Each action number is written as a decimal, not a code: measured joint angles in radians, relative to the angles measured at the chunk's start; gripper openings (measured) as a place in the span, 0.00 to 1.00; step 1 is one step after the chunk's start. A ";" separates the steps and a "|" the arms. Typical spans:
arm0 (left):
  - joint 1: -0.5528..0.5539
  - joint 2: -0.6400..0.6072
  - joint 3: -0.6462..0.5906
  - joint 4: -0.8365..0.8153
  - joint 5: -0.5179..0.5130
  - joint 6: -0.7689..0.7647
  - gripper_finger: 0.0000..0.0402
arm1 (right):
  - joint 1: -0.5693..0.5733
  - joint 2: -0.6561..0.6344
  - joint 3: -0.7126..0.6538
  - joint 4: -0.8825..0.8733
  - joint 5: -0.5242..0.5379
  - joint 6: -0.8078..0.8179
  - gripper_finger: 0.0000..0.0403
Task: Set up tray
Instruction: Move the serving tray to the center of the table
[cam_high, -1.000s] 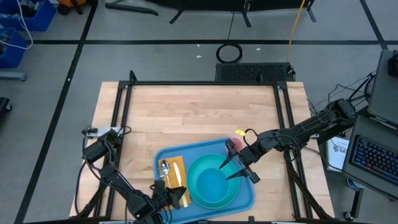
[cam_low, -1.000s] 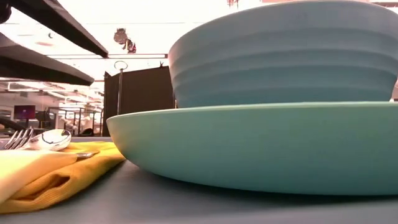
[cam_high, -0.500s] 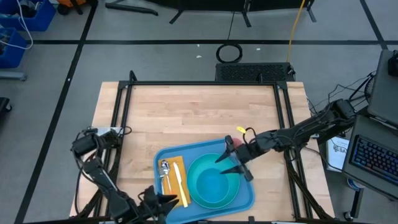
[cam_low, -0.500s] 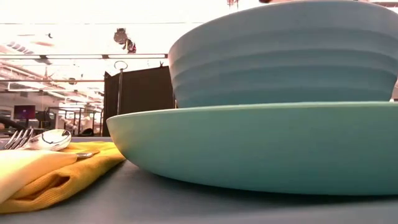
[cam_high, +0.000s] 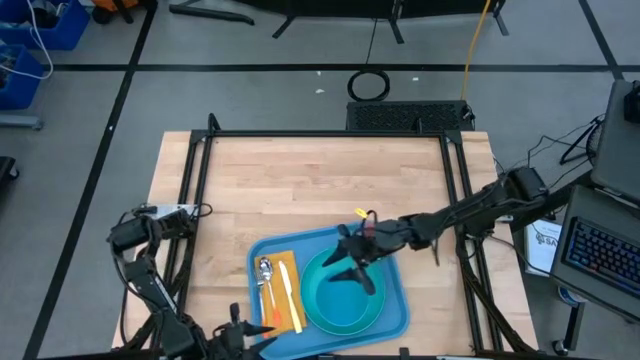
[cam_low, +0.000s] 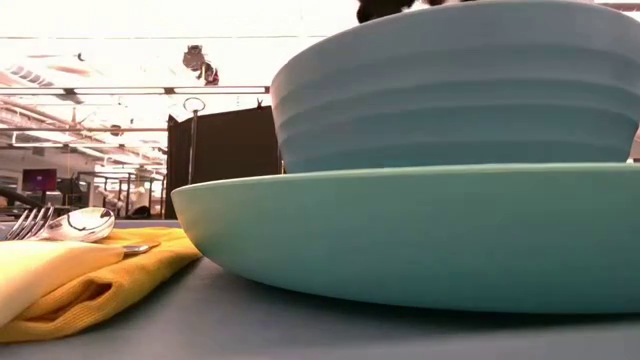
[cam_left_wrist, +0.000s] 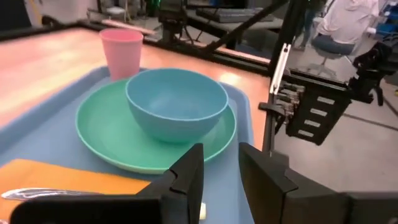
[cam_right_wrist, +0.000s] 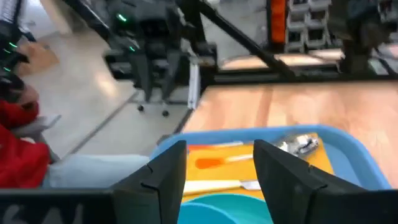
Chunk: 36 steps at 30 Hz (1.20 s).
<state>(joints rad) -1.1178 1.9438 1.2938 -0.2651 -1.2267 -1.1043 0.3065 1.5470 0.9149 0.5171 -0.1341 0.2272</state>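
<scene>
Pale butcher-block wood covers the work table (cam_high: 300, 190), and the large flat blue plastic tray (cam_high: 395, 312) with its low rim lies near the table's six o'clock edge, a little toward five. On the tray, a round teal plate (cam_high: 322, 310) carries a light blue ribbed bowl (cam_left_wrist: 176, 104). At the plate's nine o'clock a yellow cloth napkin (cam_high: 291, 300) holds a steel spoon (cam_high: 264, 268) and fork (cam_low: 30, 221). A pink plastic cup (cam_left_wrist: 122, 51) stands on the tray, just beyond the plate as the left wrist camera sees it.

The right gripper (cam_high: 347, 270) passes above the plate and bowl, at about the plate's twelve o'clock; its fingers (cam_right_wrist: 163, 177) stand apart with nothing between them. The left gripper (cam_left_wrist: 217, 180) is moving, well above the table, by the tray's seven o'clock corner, its two fingers parted and empty.

By my reading the setting is nearly complete, and the right arm is passing high above the bowl toward the napkin and cutlery. To do this well, it should keep well above the bowl as it goes on toward the napkin, so a finger does not catch the bowl's rim and drag it across the plate. The cup sits close by at roughly one o'clock of the plate; any sideways sweep at low height could tip it.
</scene>
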 joint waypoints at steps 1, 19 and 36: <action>-0.005 0.000 0.000 -0.003 -0.017 0.004 0.26 | -0.001 0.019 0.024 -0.025 0.002 0.003 0.44; -0.107 -0.085 0.000 -0.459 -0.211 -0.307 0.26 | -0.023 0.390 0.499 -0.347 -0.087 0.000 0.18; -0.100 -0.087 0.000 -0.502 -0.188 -0.323 0.26 | -0.029 0.743 0.878 -0.442 -0.133 0.121 0.00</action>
<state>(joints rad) -1.2182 1.8568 1.2938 -0.7675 -1.4151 -1.4273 0.2771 2.2899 1.7930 0.0753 -0.2673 0.3479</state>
